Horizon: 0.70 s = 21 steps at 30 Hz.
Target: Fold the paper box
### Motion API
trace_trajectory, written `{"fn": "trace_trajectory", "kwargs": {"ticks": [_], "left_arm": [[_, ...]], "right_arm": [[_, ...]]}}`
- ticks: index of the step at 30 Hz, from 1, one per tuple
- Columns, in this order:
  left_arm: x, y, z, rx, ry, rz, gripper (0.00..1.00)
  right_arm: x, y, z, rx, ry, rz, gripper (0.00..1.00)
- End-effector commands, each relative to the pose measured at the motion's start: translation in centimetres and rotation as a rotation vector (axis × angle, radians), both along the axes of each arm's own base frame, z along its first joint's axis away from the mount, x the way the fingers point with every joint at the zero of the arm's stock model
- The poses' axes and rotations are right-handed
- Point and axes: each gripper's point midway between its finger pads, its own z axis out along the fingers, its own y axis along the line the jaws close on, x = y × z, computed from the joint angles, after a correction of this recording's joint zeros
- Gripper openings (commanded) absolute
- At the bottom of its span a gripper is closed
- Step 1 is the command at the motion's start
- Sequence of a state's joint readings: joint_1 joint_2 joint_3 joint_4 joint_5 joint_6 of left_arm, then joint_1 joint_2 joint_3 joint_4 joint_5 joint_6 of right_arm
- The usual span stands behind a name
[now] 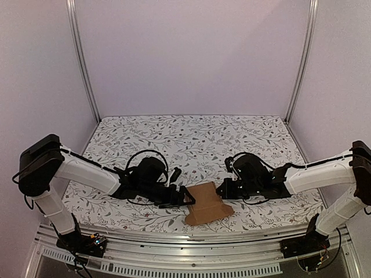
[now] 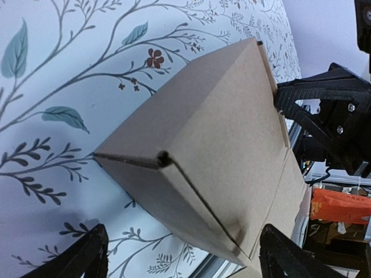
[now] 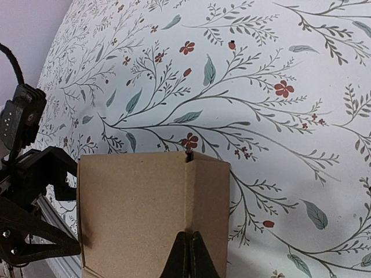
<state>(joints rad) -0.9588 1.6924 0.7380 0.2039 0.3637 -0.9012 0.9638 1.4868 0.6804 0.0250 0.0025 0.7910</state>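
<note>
One paper box (image 1: 207, 204) lies on the table (image 1: 191, 139), at the near middle and just short of the near edge, between the two grippers. It is partly folded. The left wrist view shows its brown panels (image 2: 220, 145) raised into a body with sharp creases, one small notch where two panels meet at a corner, and a flatter flap lying toward the near edge of the table. The right wrist view shows two of its faces (image 3: 151, 208) meeting at one crease, with a single notch at the top of that crease. Two arms reach in from the sides, the left arm (image 1: 87, 171) from the left and the right arm (image 1: 316, 176) from the right. The left gripper (image 1: 186, 198) is spread wide. Its two fingers (image 2: 87, 255) stand on either side of the box's left end and neither is seen touching the cardboard. The right gripper (image 1: 220, 190) has its two fingers (image 3: 184, 258) pressed together and sits against the right side of the box. From the left wrist its tip meets the box's far edge. Whether it has a cardboard edge pinched between its fingers I cannot tell. The table carries one cloth printed with grey branches, leaves and small red flowers. Two metal posts (image 1: 81, 58) stand at its far corners, one on the left and one on the right.
</note>
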Motion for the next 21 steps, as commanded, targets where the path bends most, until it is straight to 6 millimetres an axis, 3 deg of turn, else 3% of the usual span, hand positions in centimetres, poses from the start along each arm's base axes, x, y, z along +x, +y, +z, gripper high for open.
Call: {"fn": "trace_trajectory", "kwargs": {"ticks": [1,4,14,21], "left_arm": [[0.6,-0.8,2.5,-0.169,0.012,0.056,0.91],[0.6,-0.4,1.9,-0.158,0.026,0.078,0.99],[0.6,-1.0,2.1,-0.275,0.087,0.124,1.0],[0.4,-0.4,0.7,-0.241,0.12,0.147,1.0]], "right_arm": [[-1.8,-1.2,-3.3,-0.077,0.085,0.023,0.0],[-2.0,-1.5,-3.8,-0.084,0.096,0.019,0.0],[-2.1,-1.7,-4.1,-0.06,0.091,0.008,0.0],[-2.3,-2.3,-4.6,-0.05,0.101,-0.025,0.0]]}}
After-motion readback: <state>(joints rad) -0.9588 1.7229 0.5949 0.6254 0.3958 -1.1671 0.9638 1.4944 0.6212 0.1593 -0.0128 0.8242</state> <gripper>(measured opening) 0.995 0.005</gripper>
